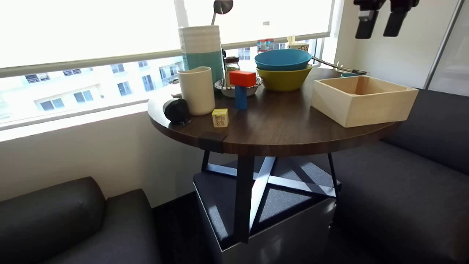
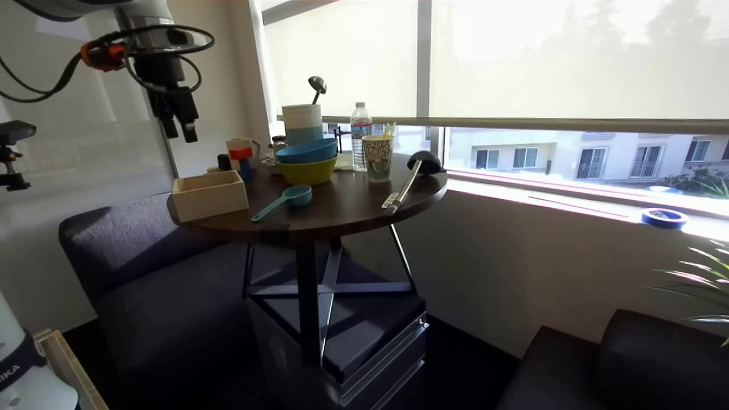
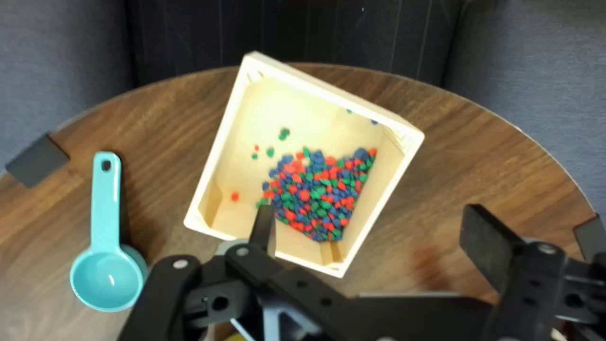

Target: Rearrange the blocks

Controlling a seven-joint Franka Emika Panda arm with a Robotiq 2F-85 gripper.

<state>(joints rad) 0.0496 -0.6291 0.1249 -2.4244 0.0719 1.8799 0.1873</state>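
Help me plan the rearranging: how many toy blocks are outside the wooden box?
3: the red block lies atop the upright blue block, and the yellow-topped cube sits on the table near the cream mug. Others could be hidden behind the stacked bowls.

In an exterior view, gripper [image 1: 377, 34] partly beyond the top edge

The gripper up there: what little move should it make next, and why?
Probably glide the open gripper sideways toward the red block. The gripper holds nothing and hangs apart from that block, which rests atop the upright blue block, so the red one would likely come off first.
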